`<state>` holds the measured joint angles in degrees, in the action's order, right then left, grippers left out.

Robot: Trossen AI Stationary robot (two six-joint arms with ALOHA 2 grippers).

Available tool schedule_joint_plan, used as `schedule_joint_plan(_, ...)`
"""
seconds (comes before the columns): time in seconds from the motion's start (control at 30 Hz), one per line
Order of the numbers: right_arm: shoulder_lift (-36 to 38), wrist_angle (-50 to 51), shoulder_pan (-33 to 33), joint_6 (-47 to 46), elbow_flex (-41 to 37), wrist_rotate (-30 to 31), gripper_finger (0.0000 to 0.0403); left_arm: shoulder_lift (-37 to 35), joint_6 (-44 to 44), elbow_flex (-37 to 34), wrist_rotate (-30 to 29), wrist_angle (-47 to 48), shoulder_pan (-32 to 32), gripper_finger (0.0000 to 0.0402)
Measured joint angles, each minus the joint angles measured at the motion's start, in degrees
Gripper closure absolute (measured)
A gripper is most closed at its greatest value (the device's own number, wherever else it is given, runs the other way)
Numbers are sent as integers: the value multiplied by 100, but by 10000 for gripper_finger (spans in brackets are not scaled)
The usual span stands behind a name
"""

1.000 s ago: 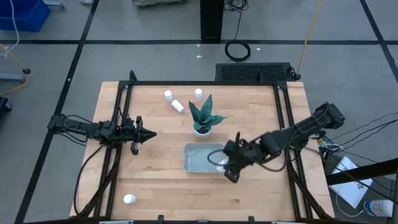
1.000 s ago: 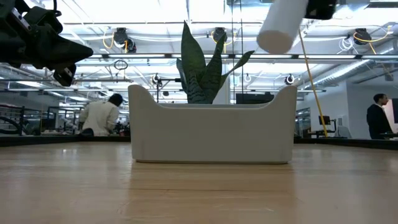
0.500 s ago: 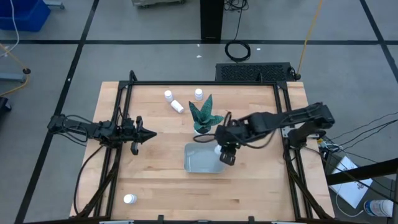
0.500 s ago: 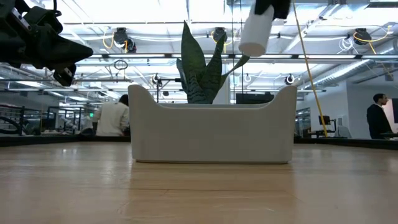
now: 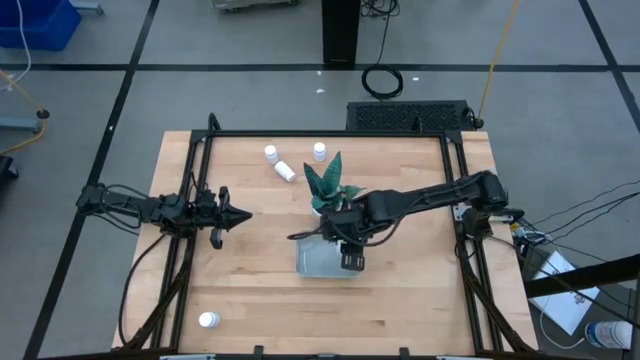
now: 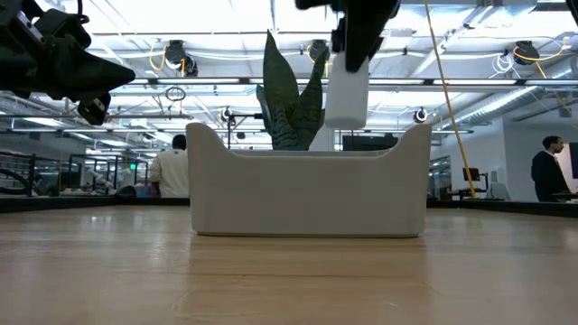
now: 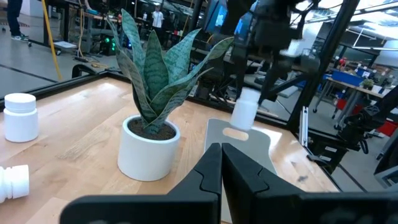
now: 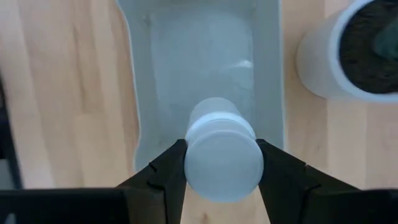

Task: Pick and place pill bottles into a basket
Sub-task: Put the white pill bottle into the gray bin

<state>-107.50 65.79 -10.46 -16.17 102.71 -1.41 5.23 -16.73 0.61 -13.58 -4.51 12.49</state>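
Evidently held a light, rigid, slick pill bottle [image 8: 222, 149] by its sides in the right pincer [image 8: 221, 163], above the basket [image 8: 144, 93].

Pale, smooth-grained wooden bench [image 5: 250, 280], slightly glossy finish. The shallow grey-blue plastic tray [image 8: 205, 68] looks smooth, faintly glossy inside. Small white plastic pill bottle [image 8: 222, 152], smooth cap, satin sheen. Round white plant pot [image 7: 148, 148] is matt.

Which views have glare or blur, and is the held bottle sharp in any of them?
Low view: bright ceiling lights wash out the background, and the pill bottle hangs fairly crisp above the basket. Right wrist view: the bottle fills the foreground, soft-edged and out of focus. Left wrist view: the right gripper is motion-blurred.
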Motion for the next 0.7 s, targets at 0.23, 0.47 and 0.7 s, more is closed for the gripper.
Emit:
schedule_joint_plan(0.23, -270, -409, -2, 228, -427, 5, 251, 0, 2, -1, 1, 0, 1, 389)
schedule_joint_plan(0.47, -265, -887, -13, 191, -1064, 151, 250, 0, 0, -1, -1, 0, 0, 389)
schedule_joint_plan(0.7, -265, -1122, -13, 169, -1522, 153, 250, 0, 1, 0, -1, 0, 1, 389)
